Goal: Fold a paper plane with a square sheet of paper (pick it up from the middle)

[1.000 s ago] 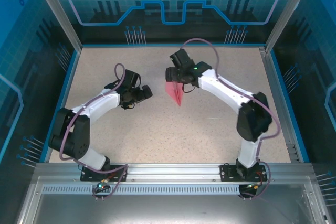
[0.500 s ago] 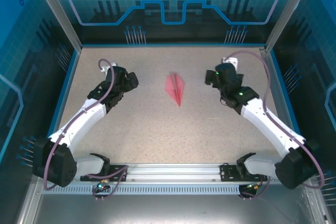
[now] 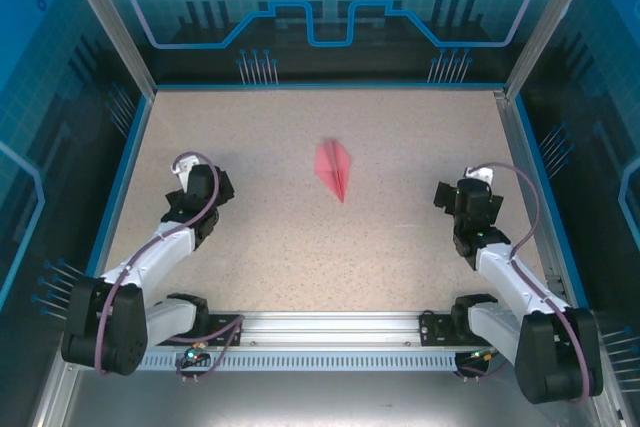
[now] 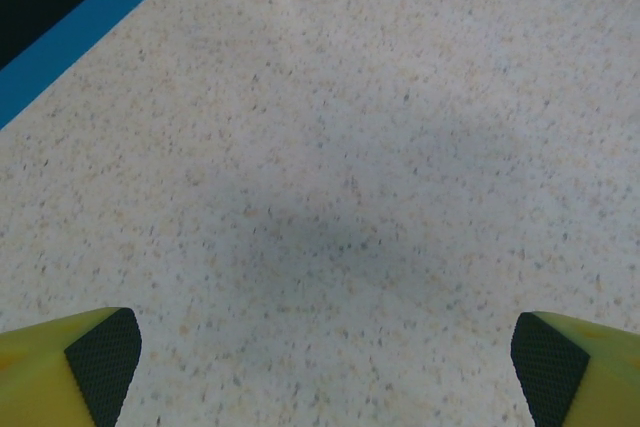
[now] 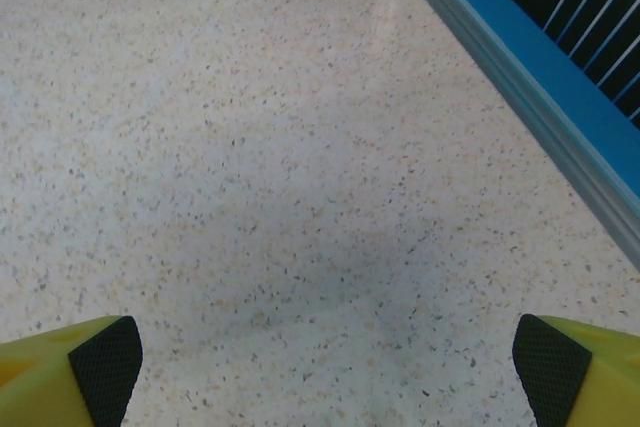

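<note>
We find the left fingers (image 4: 100, 362) and right fingers (image 5: 105, 357) pulled back, wide and empty, the folded plane (image 3: 335, 169) left alone on the tabletop (image 3: 300, 247), so the task looks done.

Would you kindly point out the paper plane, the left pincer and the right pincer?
paper plane (image 3: 337, 169), top external view, on its centre crease.
left pincer (image 4: 327, 355), left wrist view, midway between its open fingertips.
right pincer (image 5: 328, 359), right wrist view, midway between its open fingertips.
</note>
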